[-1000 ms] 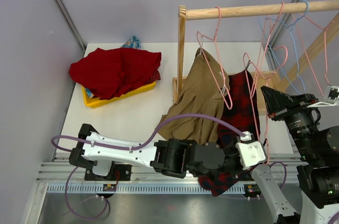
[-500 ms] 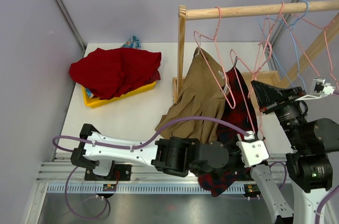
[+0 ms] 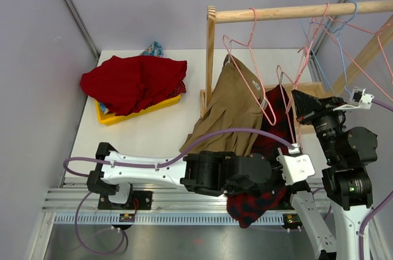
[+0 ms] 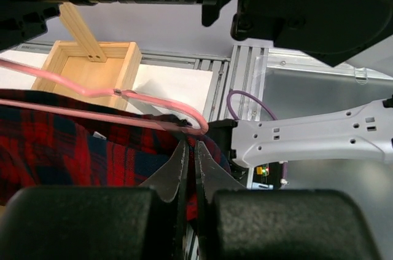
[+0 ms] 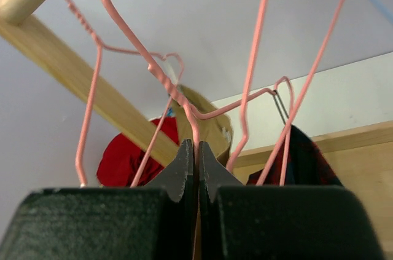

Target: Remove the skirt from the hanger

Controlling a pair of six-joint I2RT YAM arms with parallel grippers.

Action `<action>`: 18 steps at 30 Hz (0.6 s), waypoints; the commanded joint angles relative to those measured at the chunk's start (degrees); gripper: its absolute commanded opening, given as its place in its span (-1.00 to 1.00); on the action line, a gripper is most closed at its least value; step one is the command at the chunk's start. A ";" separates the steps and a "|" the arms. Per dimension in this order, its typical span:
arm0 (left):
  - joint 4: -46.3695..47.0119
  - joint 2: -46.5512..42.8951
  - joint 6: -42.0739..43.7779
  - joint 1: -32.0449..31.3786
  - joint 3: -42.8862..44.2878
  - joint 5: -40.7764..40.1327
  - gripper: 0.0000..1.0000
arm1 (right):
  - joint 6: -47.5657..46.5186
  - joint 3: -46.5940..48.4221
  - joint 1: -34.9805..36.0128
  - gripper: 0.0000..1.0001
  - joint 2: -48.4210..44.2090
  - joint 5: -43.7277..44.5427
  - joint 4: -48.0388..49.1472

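Pinching plaid skirt [image 4: 61,149] in L jaws, R jaws clamping hanger [image 5: 164,82] wire.

Walls: plain pale-lilac panels [image 3: 141,2] are enclosing the space at the back and on the left.
Frame: thin grey metal struts [image 3: 70,8] are running diagonally across the walls.
Table: a white top [image 3: 147,131] is lying under soft, even light.
Rack: a wooden rack [image 3: 210,57] is standing on the table's right half.
Rail: an aluminium rail [image 3: 61,201] is running along the near edge.
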 commanded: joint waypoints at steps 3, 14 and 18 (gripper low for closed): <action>7.77 -0.13 -1.17 -1.49 6.67 5.19 -0.79 | -7.52 -1.62 -0.40 -1.00 1.96 11.12 5.64; 13.21 -2.15 -3.54 -1.49 -2.01 8.35 -1.00 | -7.34 2.85 -0.40 -1.00 6.96 6.82 10.13; 16.38 -2.85 -6.52 -1.49 -10.10 5.57 -1.00 | -7.00 17.74 -0.40 -1.00 10.92 3.39 2.07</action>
